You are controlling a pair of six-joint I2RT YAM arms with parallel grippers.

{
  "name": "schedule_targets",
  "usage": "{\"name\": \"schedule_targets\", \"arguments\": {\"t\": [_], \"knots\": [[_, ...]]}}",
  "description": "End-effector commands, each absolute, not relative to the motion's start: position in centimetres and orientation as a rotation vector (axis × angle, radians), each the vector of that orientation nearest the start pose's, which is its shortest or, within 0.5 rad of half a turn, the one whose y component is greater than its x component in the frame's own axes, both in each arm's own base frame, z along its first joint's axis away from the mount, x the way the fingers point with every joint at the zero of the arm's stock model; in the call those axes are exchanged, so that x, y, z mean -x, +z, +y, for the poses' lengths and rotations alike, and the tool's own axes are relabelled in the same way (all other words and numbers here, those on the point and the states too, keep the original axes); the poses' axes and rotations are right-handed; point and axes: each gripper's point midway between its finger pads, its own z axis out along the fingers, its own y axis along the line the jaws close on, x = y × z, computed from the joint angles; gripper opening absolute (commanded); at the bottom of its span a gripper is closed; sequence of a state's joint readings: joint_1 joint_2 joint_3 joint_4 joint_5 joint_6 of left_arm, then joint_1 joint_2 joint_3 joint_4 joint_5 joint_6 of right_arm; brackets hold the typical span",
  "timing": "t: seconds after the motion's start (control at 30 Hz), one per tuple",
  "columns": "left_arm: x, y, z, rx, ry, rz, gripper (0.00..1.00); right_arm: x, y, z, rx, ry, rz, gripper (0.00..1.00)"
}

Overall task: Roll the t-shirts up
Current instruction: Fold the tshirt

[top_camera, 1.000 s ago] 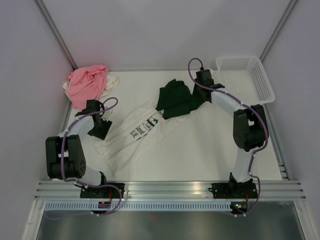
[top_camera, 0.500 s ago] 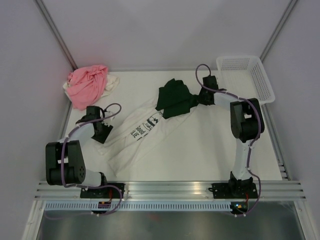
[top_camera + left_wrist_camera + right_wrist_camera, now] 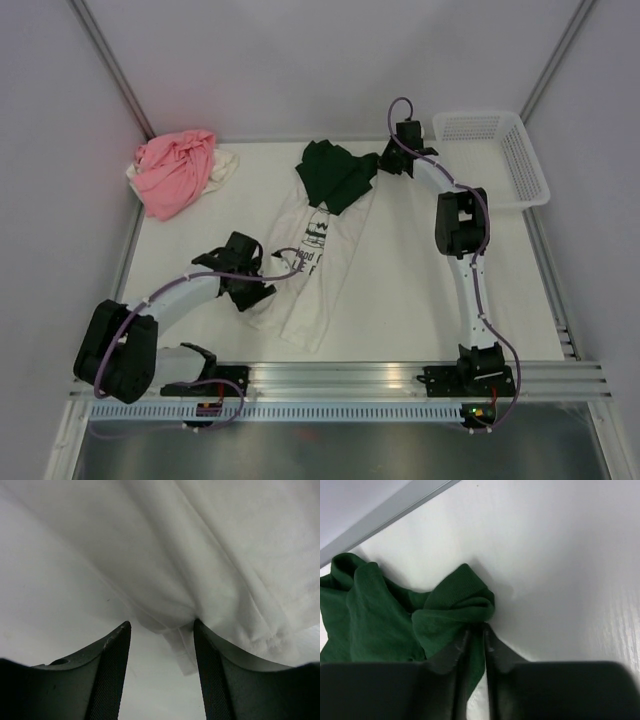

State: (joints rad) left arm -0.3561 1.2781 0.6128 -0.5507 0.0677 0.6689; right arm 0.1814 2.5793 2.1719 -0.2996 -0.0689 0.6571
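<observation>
The white t-shirt (image 3: 312,262) with black print lies stretched along the table's middle. My left gripper (image 3: 264,282) is open at its left edge. In the left wrist view the white t-shirt (image 3: 200,555) fills the top, and a small fold of it hangs between the tips of the left gripper (image 3: 162,628). The dark green t-shirt (image 3: 333,175) lies bunched over the white shirt's far end. My right gripper (image 3: 384,163) is shut on the green shirt's right edge, seen as a fold of the green t-shirt (image 3: 455,607) in the right gripper (image 3: 476,630). The pink t-shirt (image 3: 175,170) lies on the cream t-shirt (image 3: 226,165) at the back left.
A white mesh basket (image 3: 528,165) stands at the back right corner, just right of the right arm. Grey walls and metal posts close the table's left, back and right. A metal rail (image 3: 340,380) runs along the near edge.
My left gripper moved right and nearer, to the white shirt's left edge. My right gripper moved to the back with the green shirt. The white shirt now lies straighter, more front-to-back.
</observation>
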Motion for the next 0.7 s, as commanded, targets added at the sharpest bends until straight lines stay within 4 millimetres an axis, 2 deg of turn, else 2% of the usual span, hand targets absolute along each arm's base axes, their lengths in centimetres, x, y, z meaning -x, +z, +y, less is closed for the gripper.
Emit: {"name": "schedule_targets", "arguments": {"t": [0.0,0.07,0.1,0.13,0.17,0.23,0.27,0.3,0.33,0.37,0.4,0.43,0.47,0.5,0.53,0.57,0.6,0.63,0.67], "knots": [[-15.7,-0.2,-10.2,-1.559,-0.346,2.472,0.60,-64.9,4.4,16.5,-0.517,0.565,2.265,0.25],[-14.6,0.4,-11.7,-1.637,-0.383,2.415,0.63,-64.8,6.3,16.0,-0.459,0.525,2.245,0.35],[-14.3,0.9,-12.4,-1.668,-0.399,2.377,0.65,-64.3,6.0,15.3,-0.456,0.472,2.256,0.42],[-14.1,1.2,-12.4,-1.676,-0.397,2.367,0.67,-64.2,8.2,14.7,-0.441,0.443,2.228,0.44],[-13.9,1.7,-12.6,-1.679,-0.418,2.353,0.68,-63.7,8.7,14.3,-0.405,0.406,2.232,0.47],[-14.0,3.3,-12.8,-1.671,-0.420,2.306,0.72,-62.1,10.3,13.8,-0.376,0.386,2.235,0.51],[-14.2,4.4,-13.1,-1.663,-0.424,2.257,0.73,-60.6,8.8,13.4,-0.360,0.363,2.276,0.51],[-14.5,5.3,-13.2,-1.659,-0.416,2.228,0.74,-59.8,11.2,13.3,-0.342,0.369,2.245,0.51],[-14.5,5.9,-13.0,-1.654,-0.399,2.219,0.74,-58.8,11.3,13.6,-0.323,0.365,2.255,0.51],[-14.8,6.5,-13.0,-1.645,-0.380,2.197,0.75,-56.6,9.3,13.5,-0.289,0.339,2.311,0.52],[-15.5,7.9,-13.1,-1.603,-0.349,2.153,0.75,-55.6,11.3,13.3,-0.275,0.316,2.279,0.52],[-15.9,8.6,-13.0,-1.580,-0.321,2.139,0.76,-54.2,11.2,14.2,-0.246,0.315,2.291,0.52],[-16.8,9.2,-12.6,-1.541,-0.251,2.134,0.77,-51.4,8.6,14.1,-0.238,0.292,2.361,0.52],[-17.7,10.0,-12.4,-1.474,-0.209,2.136,0.80,-50.5,10.4,14.5,-0.219,0.318,2.323,0.51],[-18.5,10.5,-12.1,-1.415,-0.163,2.141,0.83,-48.9,10.0,15.5,-0.189,0.335,2.342,0.51],[-19.6,10.9,-11.2,-1.357,-0.074,2.159,0.85,-47.5,9.4,15.8,-0.173,0.340,2.365,0.51],[-20.5,11.6,-10.9,-1.284,-0.057,2.182,0.85,-44.7,7.2,15.6,-0.152,0.326,2.434,0.50],[-20.9,11.1,-10.6,-1.260,-0.046,2.231,0.85,-43.2,8.1,16.3,-0.112,0.339,2.426,0.50],[-21.4,11.1,-10.3,-1.223,-0.041,2.258,0.85,-40.3,6.3,16.5,-0.075,0.349,2.492,0.49]]}}
